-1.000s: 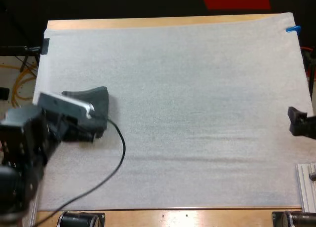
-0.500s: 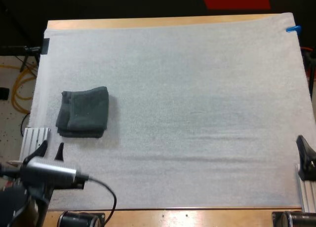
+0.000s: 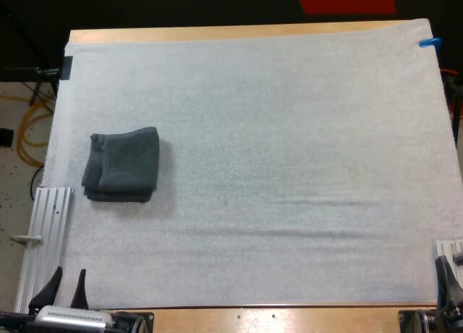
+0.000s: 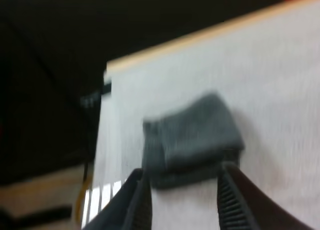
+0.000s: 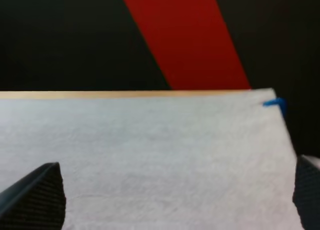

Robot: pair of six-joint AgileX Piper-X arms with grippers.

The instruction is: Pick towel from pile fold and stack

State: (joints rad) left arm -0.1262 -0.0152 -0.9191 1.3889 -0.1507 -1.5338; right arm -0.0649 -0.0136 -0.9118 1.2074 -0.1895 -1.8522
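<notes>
Towel folded on mat, left gripper spread

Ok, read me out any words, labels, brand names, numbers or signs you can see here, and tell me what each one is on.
There are none. The folded dark grey-green towel, the white mat and the wooden table all show plain surfaces with no lettering, label or sign.

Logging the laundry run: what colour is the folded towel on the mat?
Dark grey-green, plain; the towel shows best in the high view.
</notes>
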